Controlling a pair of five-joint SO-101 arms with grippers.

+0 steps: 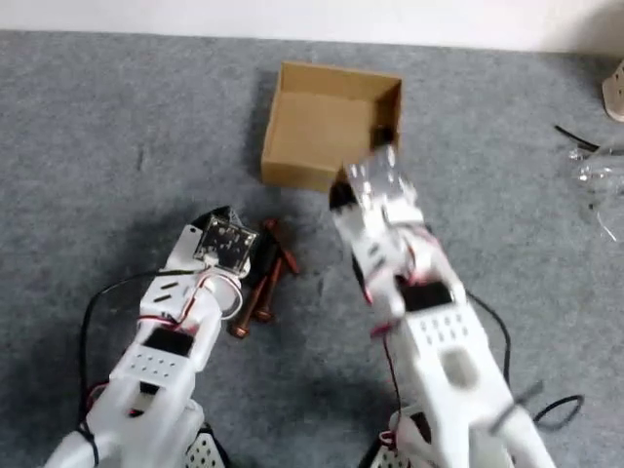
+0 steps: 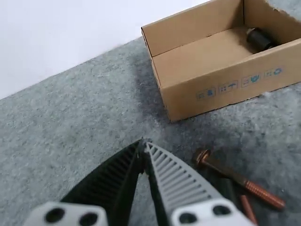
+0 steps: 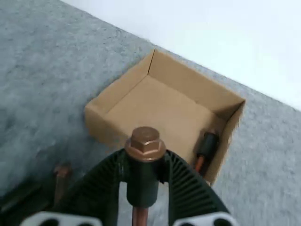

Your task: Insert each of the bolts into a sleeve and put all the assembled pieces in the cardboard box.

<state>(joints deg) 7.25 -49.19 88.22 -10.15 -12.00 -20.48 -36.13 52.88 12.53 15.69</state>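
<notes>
The cardboard box (image 1: pixel 317 127) stands open at the back middle of the grey mat, with one bolt in a black sleeve (image 3: pixel 205 147) lying in its corner (image 2: pixel 258 38). My right gripper (image 3: pixel 143 160) is shut on a copper bolt (image 3: pixel 145 143) set in a black sleeve (image 3: pixel 142 183), held upright just in front of the box (image 3: pixel 160 106). In the high view this gripper (image 1: pixel 375 168) hangs at the box's near right corner. My left gripper (image 2: pixel 143 146) is shut and empty, low over the mat (image 1: pixel 226 216). Loose copper bolts (image 1: pixel 268 278) and dark sleeves lie beside it (image 2: pixel 240 181).
Black cables and clear plastic bits (image 1: pixel 590 161) lie at the right edge, with a pale object (image 1: pixel 614 93) behind them. A white wall borders the mat at the back. Bare mat stretches left of the box.
</notes>
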